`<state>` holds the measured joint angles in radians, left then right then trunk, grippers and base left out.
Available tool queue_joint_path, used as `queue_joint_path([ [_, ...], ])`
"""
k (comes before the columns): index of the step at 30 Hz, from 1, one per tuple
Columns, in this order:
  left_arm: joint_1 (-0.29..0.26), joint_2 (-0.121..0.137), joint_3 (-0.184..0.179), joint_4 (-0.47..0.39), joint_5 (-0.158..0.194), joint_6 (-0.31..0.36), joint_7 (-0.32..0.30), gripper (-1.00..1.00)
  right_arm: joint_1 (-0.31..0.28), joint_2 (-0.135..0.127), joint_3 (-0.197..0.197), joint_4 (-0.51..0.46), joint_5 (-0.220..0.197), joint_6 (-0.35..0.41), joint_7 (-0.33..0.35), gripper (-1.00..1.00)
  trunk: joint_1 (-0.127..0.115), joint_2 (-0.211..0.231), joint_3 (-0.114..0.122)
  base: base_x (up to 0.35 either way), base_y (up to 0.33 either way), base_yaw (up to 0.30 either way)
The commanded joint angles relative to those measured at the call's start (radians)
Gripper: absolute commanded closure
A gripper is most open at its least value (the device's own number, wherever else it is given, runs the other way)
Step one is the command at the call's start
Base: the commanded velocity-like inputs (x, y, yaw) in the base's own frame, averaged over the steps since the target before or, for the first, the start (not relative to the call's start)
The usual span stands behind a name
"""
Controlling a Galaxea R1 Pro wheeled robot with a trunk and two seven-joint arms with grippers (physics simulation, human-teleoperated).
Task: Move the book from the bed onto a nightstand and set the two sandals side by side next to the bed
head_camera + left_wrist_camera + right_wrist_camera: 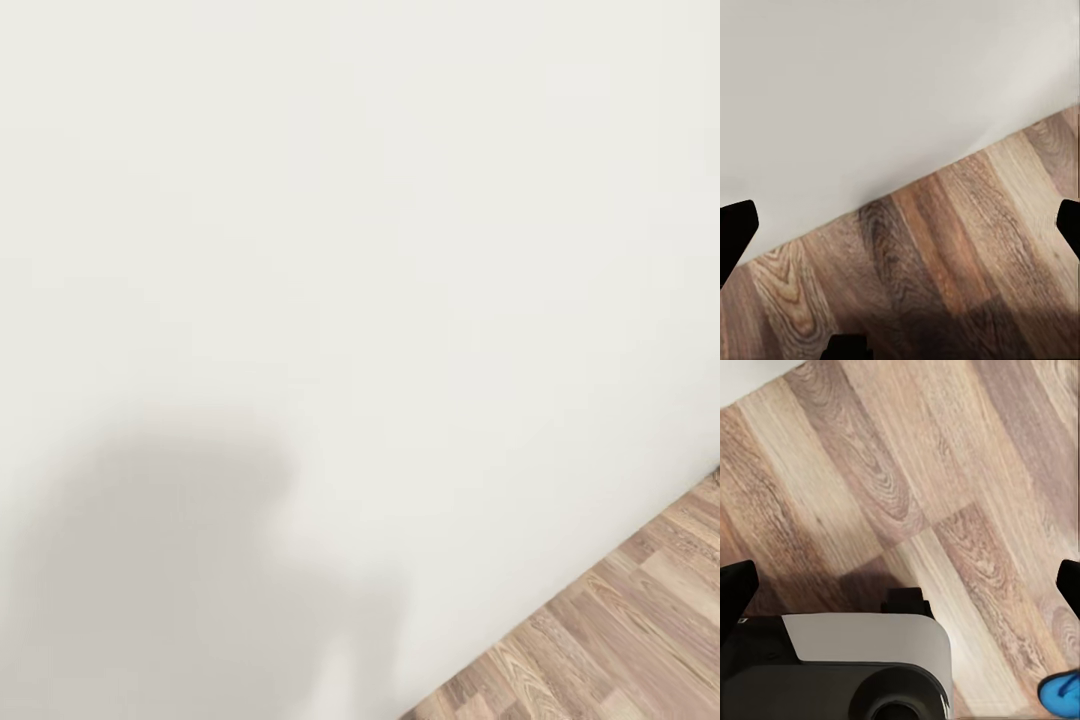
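**Asker:** Straight ahead of the robot's head, what is there?

**Describer:** One plain white wall (330, 220), with a soft grey shadow (190, 570) low on the robot's left. A single wedge of light brown plank floor (620, 640) cuts across the lower corner on the robot's right.

**Asker:** Do the wrist cameras add anything?

**Describer:** Yes. From the left wrist, the wall meets the floor (945, 262) along a slanted line. Two black fingertips (735, 232) of the left gripper (900, 225) sit at opposite edges, spread wide apart with nothing between them. From the right wrist, the floor (907, 472) shows from close above, along with part of the robot's own white and dark grey body (862, 660). Two black fingertips (736, 589) of the right gripper (900, 585) are likewise spread wide apart, holding nothing.

**Asker:** Any task items?

**Describer:** One bright blue shape, apparently a sandal (1061, 694), pokes in at the corner of the right wrist picture, lying on the floor beside the robot's body. It is cut off by the frame.
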<state>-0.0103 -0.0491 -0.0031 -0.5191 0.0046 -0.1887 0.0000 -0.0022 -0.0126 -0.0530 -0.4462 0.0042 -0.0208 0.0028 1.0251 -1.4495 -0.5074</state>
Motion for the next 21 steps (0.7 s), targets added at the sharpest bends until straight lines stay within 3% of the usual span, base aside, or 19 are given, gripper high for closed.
queue_joint_path([
  [1,0.000,0.000,-0.001,0.000,0.000,-0.003,0.000,-1.00,0.000,0.000,-0.002,0.000,0.000,-0.002,0.000,-1.00,0.000,0.000,-0.001,0.000,0.000,-0.215],
  [21,0.000,0.000,-0.001,0.001,0.000,-0.003,0.000,-1.00,0.000,0.000,-0.002,0.000,0.000,-0.002,0.000,-1.00,0.000,0.000,0.005,0.000,0.000,-0.263],
])
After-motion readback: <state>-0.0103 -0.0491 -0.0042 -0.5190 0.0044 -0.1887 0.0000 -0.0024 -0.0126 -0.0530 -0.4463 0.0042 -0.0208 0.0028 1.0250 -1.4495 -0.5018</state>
